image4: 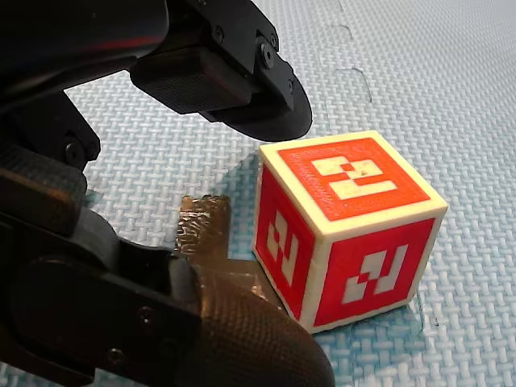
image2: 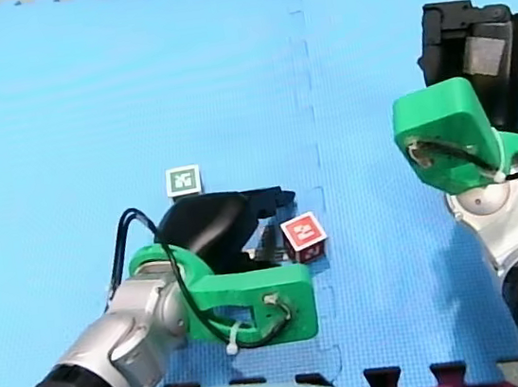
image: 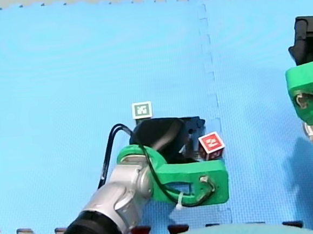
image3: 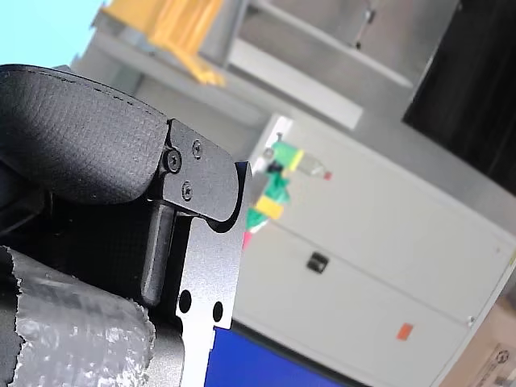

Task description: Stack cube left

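Note:
A red cube (image: 211,145) with white-patterned faces sits on the blue foam mat (image: 61,75), near its front edge. My left hand (image: 193,138) reaches in from the lower left and is open around the cube's left side. In the second wrist view the red cube (image4: 347,226) rests on the mat. One black finger (image4: 218,81) hovers just behind it and another (image4: 258,339) lies against its lower near edge. A green cube (image: 142,110) stands on the mat just behind the left hand, partly hidden by it.
My right hand (image2: 470,51) is held up over the right part of the mat, holding nothing. A seam (image: 209,64) between mat tiles runs front to back just right of the red cube. The mat's toothed front edge (image: 24,233) is close.

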